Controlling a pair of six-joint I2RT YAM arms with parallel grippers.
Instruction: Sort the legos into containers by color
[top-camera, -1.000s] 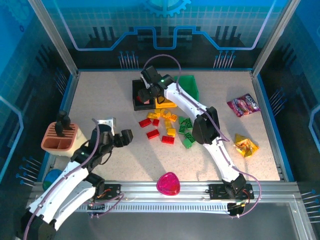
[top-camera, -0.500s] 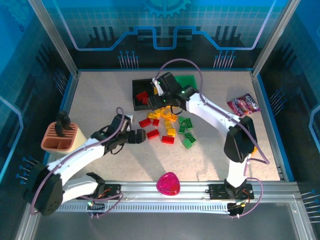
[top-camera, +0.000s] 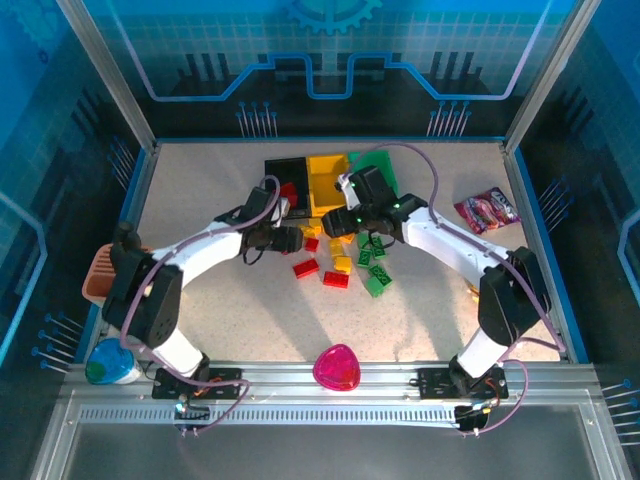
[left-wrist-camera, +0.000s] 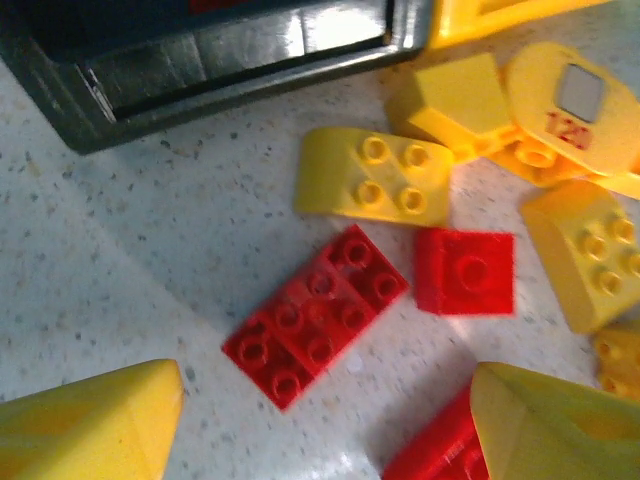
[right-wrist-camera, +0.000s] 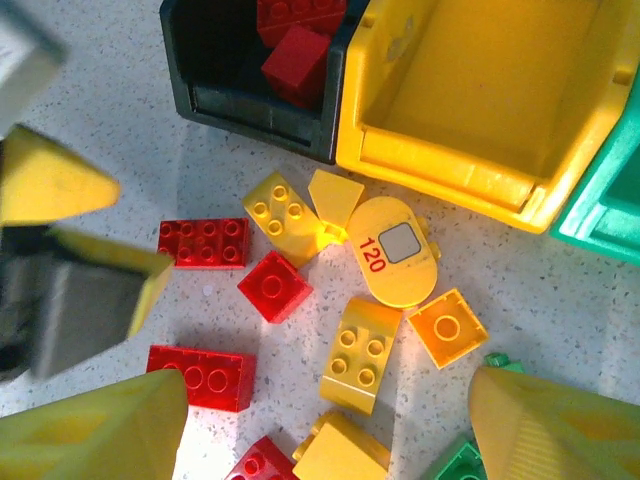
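The legos lie in a loose pile in front of the containers: a black bin (top-camera: 280, 170), a yellow bin (top-camera: 328, 178) and a green bin (top-camera: 383, 165). My left gripper (top-camera: 288, 239) (left-wrist-camera: 330, 430) hangs open just over a red 2x4 brick (left-wrist-camera: 315, 315), with a red 2x2 brick (left-wrist-camera: 465, 270) and a yellow curved brick (left-wrist-camera: 373, 187) beyond it. My right gripper (top-camera: 342, 219) (right-wrist-camera: 325, 440) is open above a yellow brick (right-wrist-camera: 360, 355) and an oval yellow piece (right-wrist-camera: 395, 250). Red bricks (right-wrist-camera: 295, 55) lie in the black bin (right-wrist-camera: 250, 105). The yellow bin (right-wrist-camera: 480, 150) holds nothing that I can see.
A purple snack packet (top-camera: 487, 210) lies at the right. A pink heart dish (top-camera: 336, 367) sits near the front edge. The peach holder (top-camera: 100, 278) stands at the left behind my left arm. The two grippers are close together over the pile.
My left arm has swung from the near left up to the red bricks beside the black bin. My right gripper has drawn back from the black bin to the yellow bricks.
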